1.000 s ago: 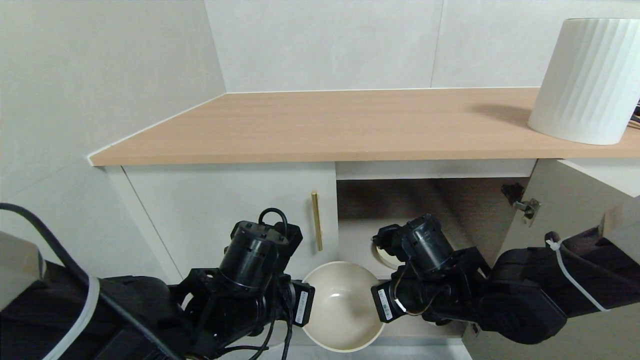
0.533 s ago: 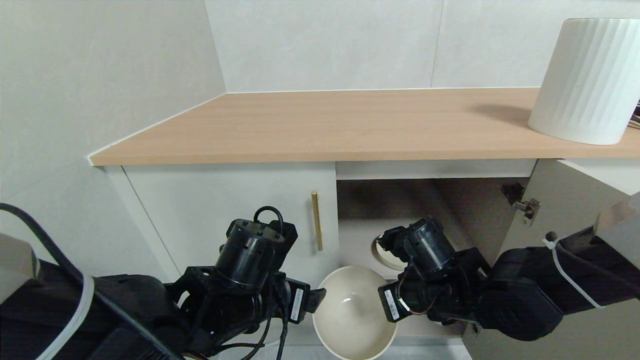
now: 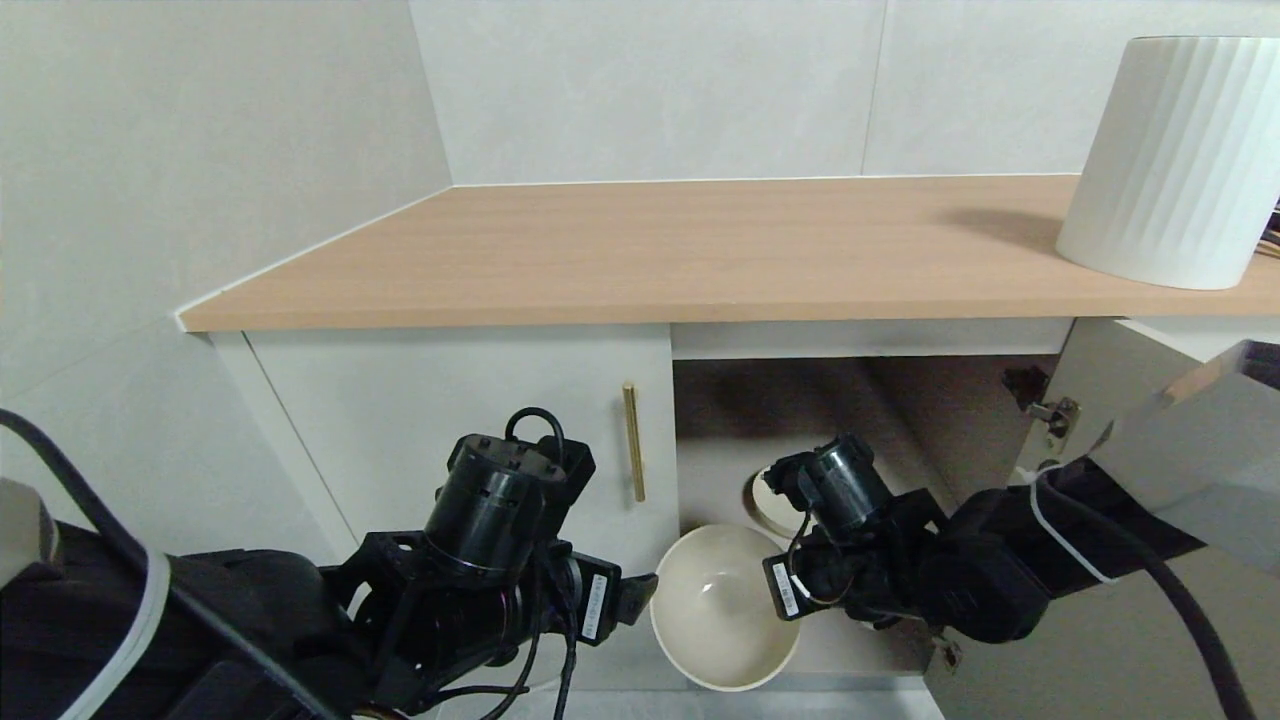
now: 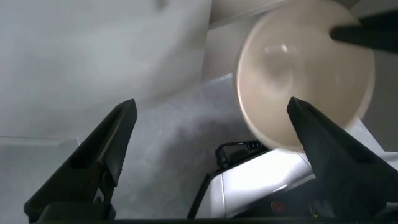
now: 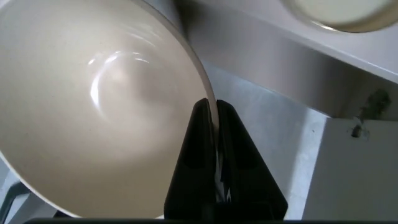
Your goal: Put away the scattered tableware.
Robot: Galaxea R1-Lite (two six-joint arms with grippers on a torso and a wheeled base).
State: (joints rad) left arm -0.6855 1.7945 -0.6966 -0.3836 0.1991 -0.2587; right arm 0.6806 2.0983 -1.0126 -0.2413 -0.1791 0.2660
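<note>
Holds the bowl [image 3: 725,620] mouth up, clear of any surface, low and just in front of the open right half of the cabinet [image 3: 800,400]. Pinches it with the right gripper [image 3: 788,598], fingers pressed together on the right rim, one inside the wall and one outside. Looks like a grip chosen to keep the bowl level and leave its base free for setting down.

Shows the same pinch close up from the right wrist: bowl [image 5: 93,118] in the right gripper [image 5: 214,115], thin rim clamped tight, so a slip or a swing about that single hold counts as the main risk.

Places the left gripper [image 3: 628,600] just beside the bowl's left rim, fingers spread wide and holding nothing. Seen from the left wrist, frames the bowl [image 4: 305,81] beyond the left gripper [image 4: 211,146] without touching it. Judged a standby spot, out of the way.

Points toward a plate [image 3: 757,505] lying on the cabinet floor, farther in, partly hidden by the right wrist. Suggests the bowl is bound for a spot beside it.

Swings the door [image 3: 1200,650] wide to the right for access. Shuts the left half, with its brass handle [image 3: 632,440] near the left arm. Tops it all with a counter [image 3: 700,250] bearing a ribbed white container [image 3: 1170,160] at far right.
</note>
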